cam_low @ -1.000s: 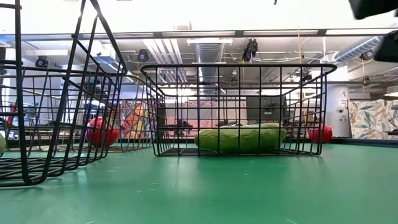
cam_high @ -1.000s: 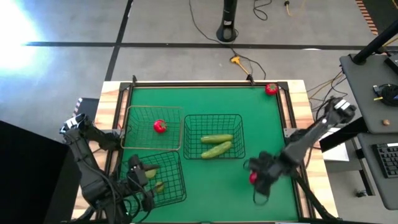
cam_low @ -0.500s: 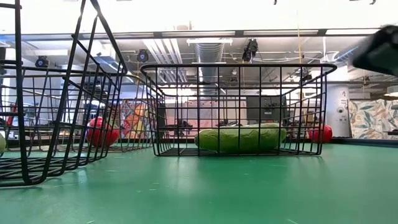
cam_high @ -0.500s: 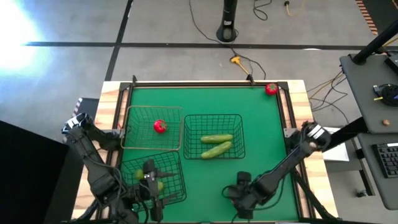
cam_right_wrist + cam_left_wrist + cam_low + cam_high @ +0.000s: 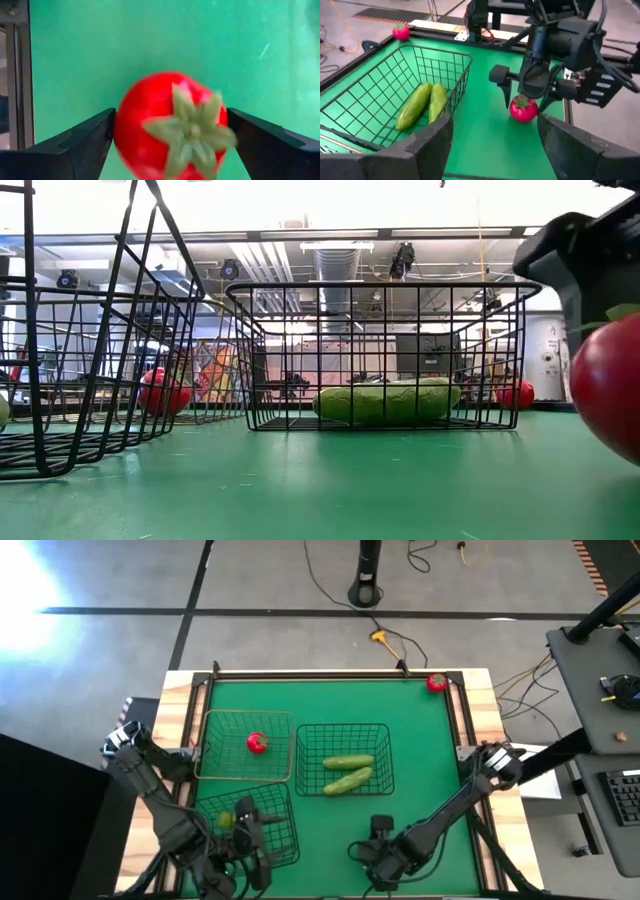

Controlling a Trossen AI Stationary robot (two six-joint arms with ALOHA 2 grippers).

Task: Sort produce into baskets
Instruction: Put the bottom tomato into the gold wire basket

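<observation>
Bright, even overhead light; white glare washes the floor (image 5: 30,585) far left of the table (image 5: 420,730). Ceiling lights blow out beyond it. The close tomato (image 5: 170,125) is blurred

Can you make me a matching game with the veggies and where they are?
Things:
1. two cucumbers
2. tomato in right gripper
3. yellow-green fruit
4. tomato at the table's far corner

Places:
A. in the basket nearest the left arm
B. loose on the green mat, outside every basket
C. in the middle basket
D. held between two dark fingers

Pairs: 1-C, 2-D, 3-A, 4-B
</observation>
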